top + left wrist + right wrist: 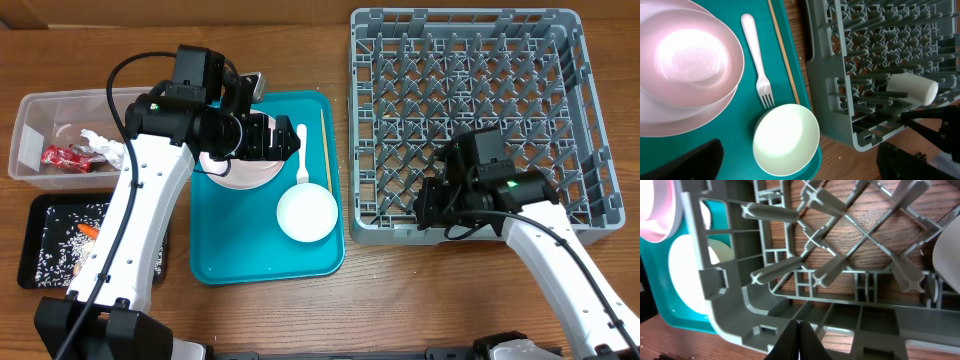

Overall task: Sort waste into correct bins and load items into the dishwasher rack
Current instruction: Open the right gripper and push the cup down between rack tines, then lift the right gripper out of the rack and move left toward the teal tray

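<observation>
Right tool (799, 341) closed at rack's (465, 15) near-left corner; left tool (800, 165) wide open above pink bowl (690, 52) on tray (230, 255)

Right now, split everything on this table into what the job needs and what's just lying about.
Belongs to the job: rack, cup in it, clear tub holding red wrapper and tissues, black tray holding rice and carrot, plate, pink bowl, white bowl, fork, chopsticks.

Just lying about: teal tray, wooden table.
</observation>
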